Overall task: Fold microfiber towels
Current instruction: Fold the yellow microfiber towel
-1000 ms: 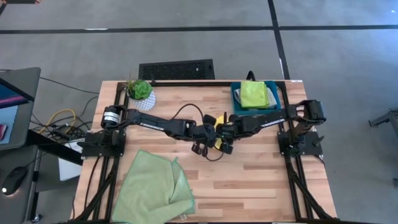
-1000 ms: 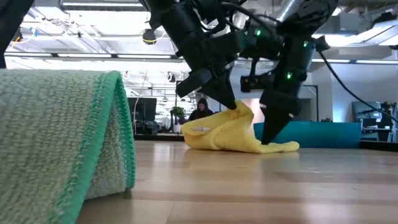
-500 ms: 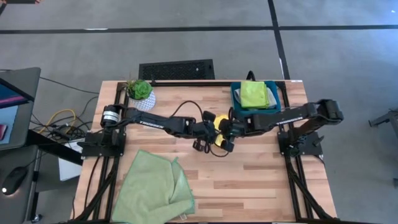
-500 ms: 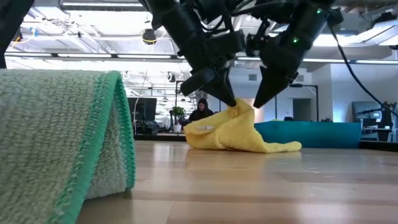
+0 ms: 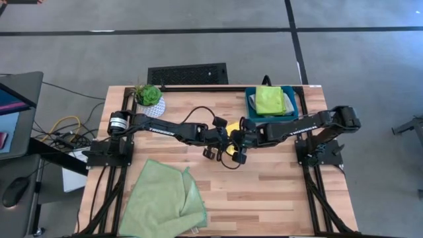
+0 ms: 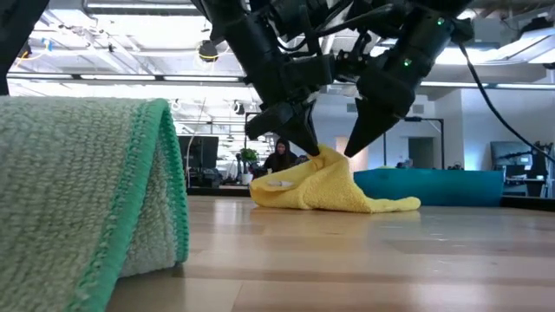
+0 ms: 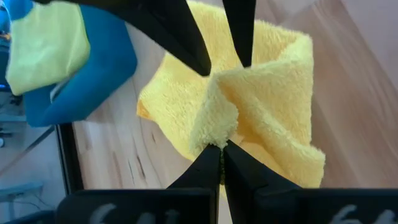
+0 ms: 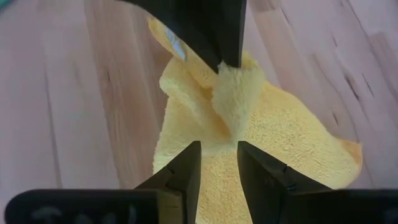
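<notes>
Lay untouched at the near left corner of the tabletop [image 5: 277, 192]: the larger pale green towel [image 5: 162, 198], loosely doubled over. Sat well apart in the teal tray [image 5: 250, 100] at the far right: the lime green towel [image 5: 269, 100], folded. Stayed heaped at mid-table between both arms: the yellow towel [image 6: 325, 184], peak drawn up. Kept pinched shut on that peak: left end effector [image 7: 221, 148]. Shifted within the last second upward at the heap toward the same peak: right end effector [image 8: 217, 148], parted narrowly astride the raised fold, not visibly gripping. Judged as a handover or second grasp being set up before spreading; fold itself not yet begun.
</notes>
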